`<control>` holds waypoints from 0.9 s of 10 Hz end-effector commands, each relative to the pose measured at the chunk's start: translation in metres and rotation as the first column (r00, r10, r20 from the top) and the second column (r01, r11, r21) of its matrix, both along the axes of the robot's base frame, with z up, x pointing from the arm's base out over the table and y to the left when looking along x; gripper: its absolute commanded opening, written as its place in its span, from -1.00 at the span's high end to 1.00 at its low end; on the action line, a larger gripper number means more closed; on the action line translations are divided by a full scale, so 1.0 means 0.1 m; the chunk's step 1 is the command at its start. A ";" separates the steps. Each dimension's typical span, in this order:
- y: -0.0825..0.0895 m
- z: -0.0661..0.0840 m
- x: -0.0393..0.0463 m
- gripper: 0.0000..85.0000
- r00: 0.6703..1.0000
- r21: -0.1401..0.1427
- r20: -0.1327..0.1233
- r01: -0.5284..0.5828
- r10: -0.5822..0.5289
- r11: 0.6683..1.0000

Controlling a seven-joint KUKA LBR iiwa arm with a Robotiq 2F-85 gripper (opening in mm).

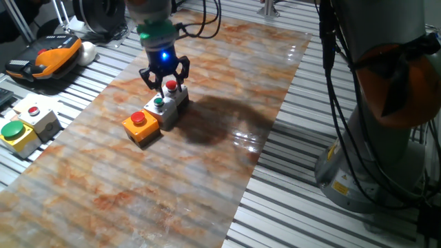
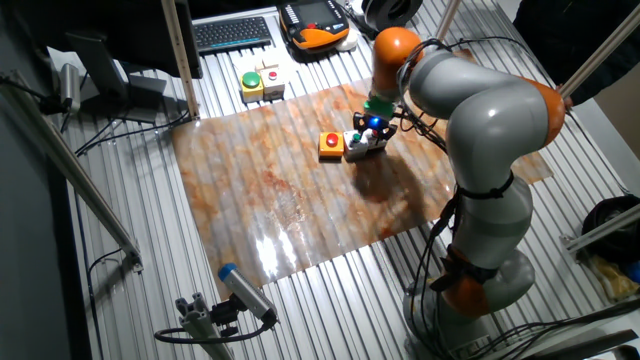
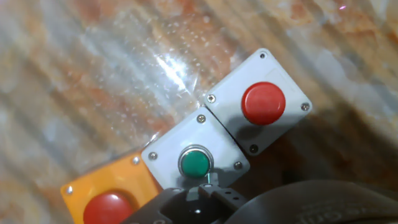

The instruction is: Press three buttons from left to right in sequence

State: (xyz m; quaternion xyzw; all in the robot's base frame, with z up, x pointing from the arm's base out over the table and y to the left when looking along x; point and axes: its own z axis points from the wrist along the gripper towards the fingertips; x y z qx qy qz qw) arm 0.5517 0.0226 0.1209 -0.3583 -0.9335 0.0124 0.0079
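We see three small square button boxes in a touching diagonal row on the marbled orange-brown mat [image 1: 207, 172]: the orange box with a red round cap [image 1: 140, 125] nearest left, the pale grey box with a green cap [image 1: 159, 107] in the middle, the pale grey box with a red cap [image 1: 171, 91] farthest. The black two-finger gripper [image 1: 165, 77] hangs over the far end; its fingers are parted

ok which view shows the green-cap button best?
Hand view: the green-cap button sits large and near centre, cap and box screws clear. One fixed view shows it small, just below the gripper. In the other fixed view it's tiny, barely distinguishable.
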 end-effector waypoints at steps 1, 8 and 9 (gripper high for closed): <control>0.00 -0.01 0.011 -0.60 1.000 -0.009 0.005 0.012 -0.012 1.000; -0.02 -0.15 0.039 -0.60 1.000 -0.026 0.012 0.024 -0.024 0.999; -0.02 -0.17 0.031 -0.60 1.000 -0.030 0.014 0.026 -0.026 0.999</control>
